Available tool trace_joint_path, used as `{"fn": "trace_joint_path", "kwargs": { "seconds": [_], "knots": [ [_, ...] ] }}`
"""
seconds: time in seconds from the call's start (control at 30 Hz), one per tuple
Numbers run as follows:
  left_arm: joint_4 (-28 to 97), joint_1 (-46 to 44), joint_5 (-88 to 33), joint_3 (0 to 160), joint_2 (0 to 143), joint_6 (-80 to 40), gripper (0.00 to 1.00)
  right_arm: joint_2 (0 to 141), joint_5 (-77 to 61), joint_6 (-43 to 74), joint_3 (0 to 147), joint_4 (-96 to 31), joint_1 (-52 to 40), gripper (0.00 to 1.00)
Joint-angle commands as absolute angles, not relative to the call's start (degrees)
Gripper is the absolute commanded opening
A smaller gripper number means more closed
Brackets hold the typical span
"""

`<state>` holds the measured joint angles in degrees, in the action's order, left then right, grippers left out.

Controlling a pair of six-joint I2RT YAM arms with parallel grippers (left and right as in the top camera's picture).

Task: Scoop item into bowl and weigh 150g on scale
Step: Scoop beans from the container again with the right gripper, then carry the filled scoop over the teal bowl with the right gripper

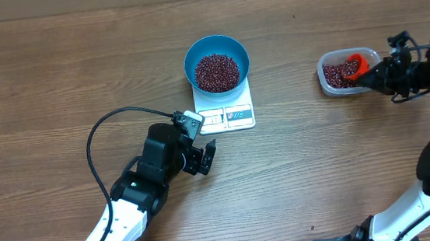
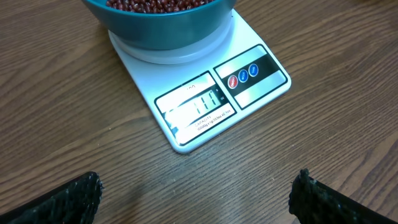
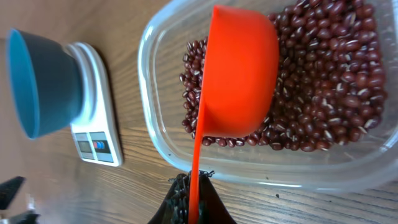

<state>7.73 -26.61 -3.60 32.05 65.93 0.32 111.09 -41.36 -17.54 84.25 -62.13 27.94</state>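
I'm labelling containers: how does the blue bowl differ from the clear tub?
The blue bowl is round and opaque; the clear tub is rounded-rectangular and see-through. The bowl stands on the white scale; the tub rests on the table. An orange scoop reaches into the tub, none into the bowl. Both hold red-brown beans.

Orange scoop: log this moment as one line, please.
right claw: shut on scoop handle, scoop in tub | left claw: open, by scale front | bowl: on scale, beans inside
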Motion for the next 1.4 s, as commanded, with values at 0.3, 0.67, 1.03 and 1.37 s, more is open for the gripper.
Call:
{"fn": "trace_joint_path", "kwargs": {
  "seconds": [0.3, 0.67, 1.03, 1.37],
  "knots": [
    [7.7, -26.7, -2.9, 32.0, 66.3, 0.0, 1.00, 111.0, -50.8, -18.5, 84.2, -64.4, 30.6, 0.04],
    [7.7, -26.7, -2.9, 32.0, 66.3, 0.0, 1.00, 108.7, -58.8, -23.0, 86.0, -68.9, 30.6, 0.04],
    [7.7, -26.7, -2.9, 32.0, 66.3, 0.0, 0.99, 105.1, -70.1, -27.5, 86.0, -69.4, 22.6, 0.04],
    [7.7, -26.7, -2.9, 32.0, 66.3, 0.0, 1.00, 104.7, -71.3, -13.1, 86.0, -55.7, 6.6, 0.04]
  ]
}}
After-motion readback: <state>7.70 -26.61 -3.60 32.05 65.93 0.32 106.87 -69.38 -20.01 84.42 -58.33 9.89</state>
